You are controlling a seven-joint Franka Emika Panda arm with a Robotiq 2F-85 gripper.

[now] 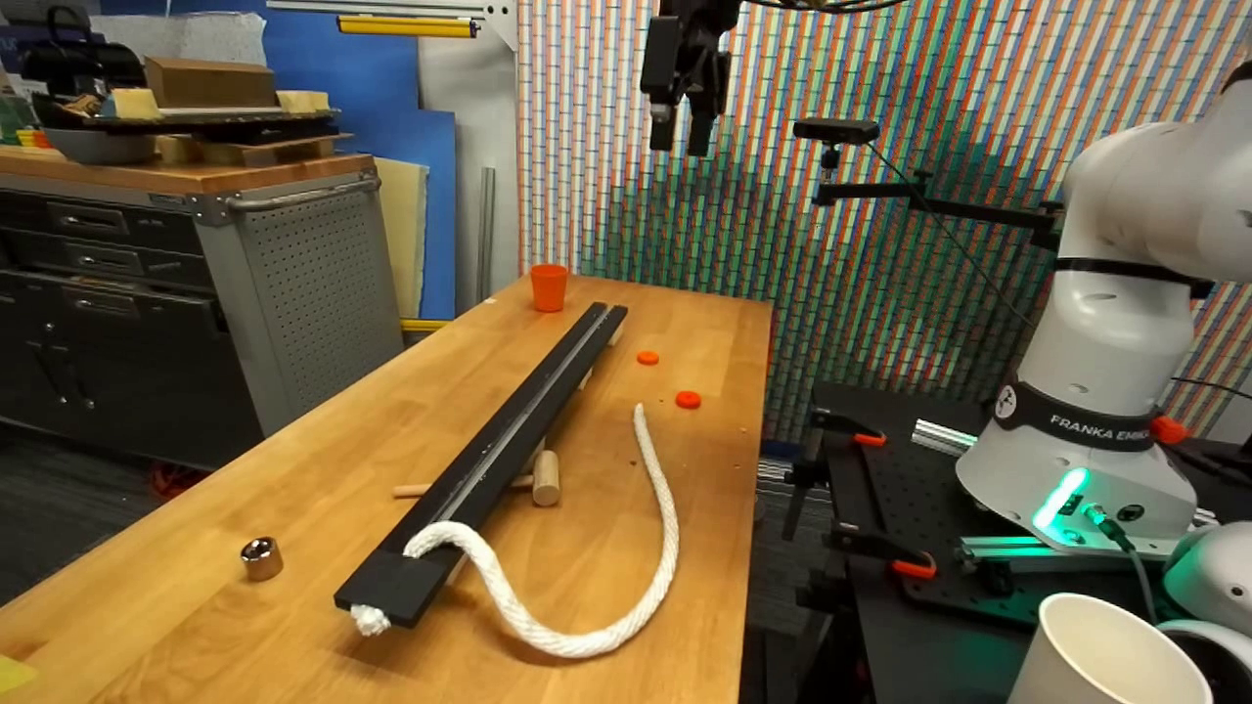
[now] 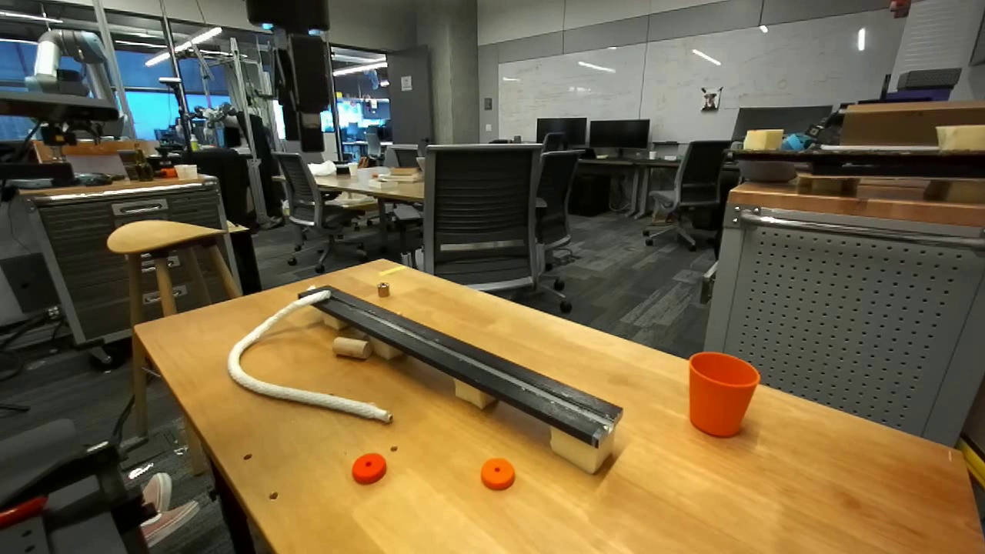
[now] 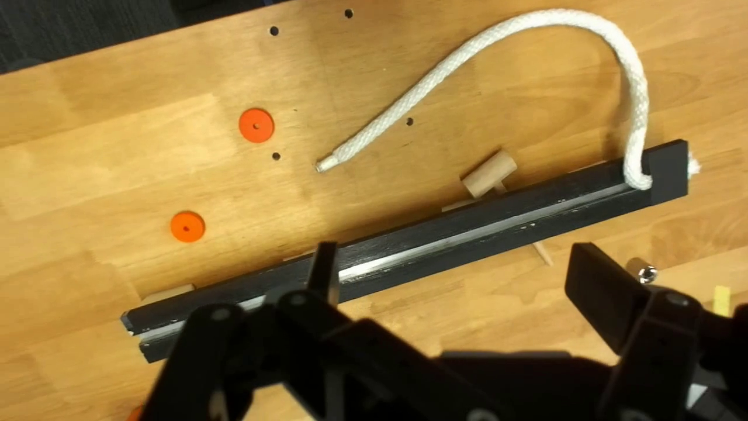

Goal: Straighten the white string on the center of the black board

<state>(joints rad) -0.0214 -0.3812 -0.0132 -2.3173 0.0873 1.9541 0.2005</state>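
Black board (image 1: 514, 450): in an exterior view, a long, narrow bar running near to far over the wooden surface (image 1: 411, 420), raised on pale blocks (image 2: 475, 394), a groove (image 3: 497, 227) down its middle.
White string (image 1: 577, 644): only a short part lies on the board, running up to a black end piece (image 1: 396, 587) at the near end; the rest bows right, onto the surface, on the robot arm's (image 1: 1115, 372) side.
Frayed tuft (image 1: 370, 620): white, poking past the near end, probably the string's tail.
Loose end (image 1: 639, 411): resting on the surface right of the board, near a red-orange disc (image 1: 688, 400).
Gripper (image 3: 454, 263): high above the surface, fingers (image 3: 605, 295) spread wide apart, nothing held.
Step at the string: apparently the approach; straightening looks not yet begun, since the groove carries almost none of the string.
Next move for the loose end: likely, go down to it, pinch it, raise it over the board's edge, carry it left and far, keeping it gently taut so the curve pulls out, then lay it along the groove.
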